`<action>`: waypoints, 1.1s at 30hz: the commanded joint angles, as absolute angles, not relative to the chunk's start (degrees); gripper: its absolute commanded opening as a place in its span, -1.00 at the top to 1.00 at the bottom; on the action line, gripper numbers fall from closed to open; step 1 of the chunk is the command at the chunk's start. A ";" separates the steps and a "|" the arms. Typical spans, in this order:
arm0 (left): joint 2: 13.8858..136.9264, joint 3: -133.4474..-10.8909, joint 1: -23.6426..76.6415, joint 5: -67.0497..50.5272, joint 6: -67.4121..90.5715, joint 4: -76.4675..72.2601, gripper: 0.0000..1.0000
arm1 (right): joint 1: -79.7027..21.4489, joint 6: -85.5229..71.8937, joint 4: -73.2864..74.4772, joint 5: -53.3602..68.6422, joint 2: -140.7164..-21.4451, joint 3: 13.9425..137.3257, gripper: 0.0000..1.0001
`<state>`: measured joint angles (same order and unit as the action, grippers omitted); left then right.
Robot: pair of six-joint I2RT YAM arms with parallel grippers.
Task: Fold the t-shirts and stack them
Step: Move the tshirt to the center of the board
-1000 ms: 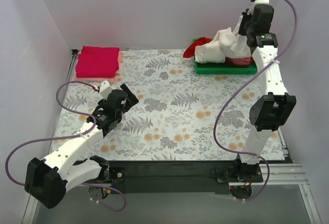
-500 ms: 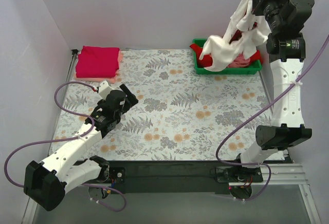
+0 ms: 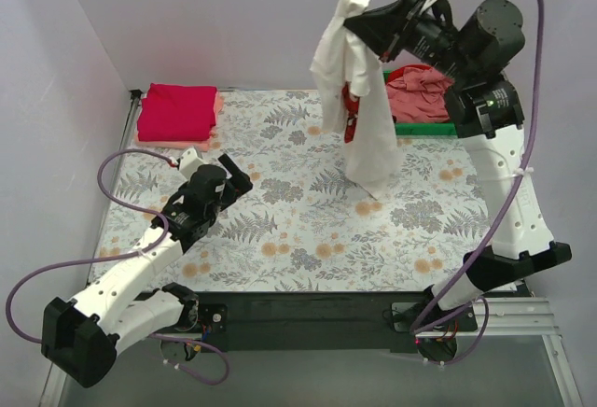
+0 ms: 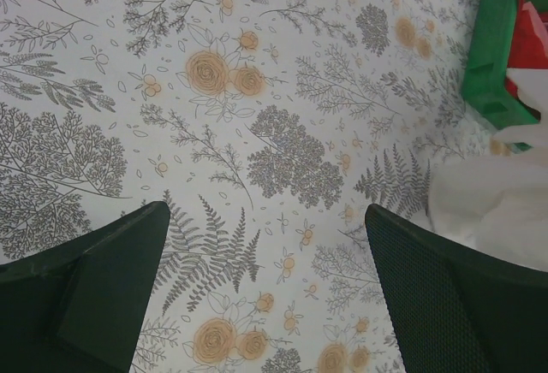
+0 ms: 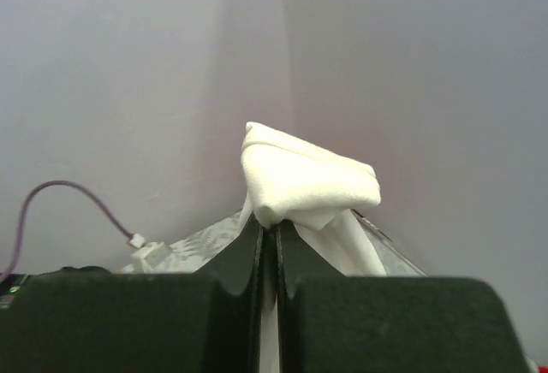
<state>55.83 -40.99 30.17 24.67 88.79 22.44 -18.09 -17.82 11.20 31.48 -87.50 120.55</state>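
One white cloth t-shirt with a red chest print [image 3: 371,141] hangs upright, hem toward the bench [image 3: 298,234], its top pinched by the right pincer [image 3: 359,20]; the left pincer [image 3: 238,174] is spread wide, holding nothing.

The white t-shirt [image 3: 367,136] hangs from the high right hand [image 3: 357,17] like a tall curtain over the back middle of the surface [image 3: 298,239], its hem low above the floral cover. It blocks the straight path from the centre to the green tray [image 3: 424,129]. A folded stack [image 3: 177,111] fills the back-left corner. The left hand [image 3: 238,172], jaws wide, hovers left of centre. Bare cover runs across the front half between the 2 arms. 3 walls [image 3: 233,24] close the sides and back.
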 commanded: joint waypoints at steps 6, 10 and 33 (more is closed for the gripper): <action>50.89 -45.35 30.15 23.11 93.77 27.86 -0.96 | -29.36 -18.02 0.96 26.31 -83.50 120.89 0.97; 51.41 -44.12 30.06 26.80 97.38 33.22 -0.96 | -27.08 -10.29 3.08 -7.00 -64.45 77.57 0.97; 72.15 -39.46 28.83 21.70 100.72 29.53 -0.92 | -8.53 -18.37 3.87 -3.25 -67.41 37.27 0.97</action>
<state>70.81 -37.54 30.02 18.76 98.83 29.30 -8.43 -19.27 6.48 -2.68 -69.36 37.78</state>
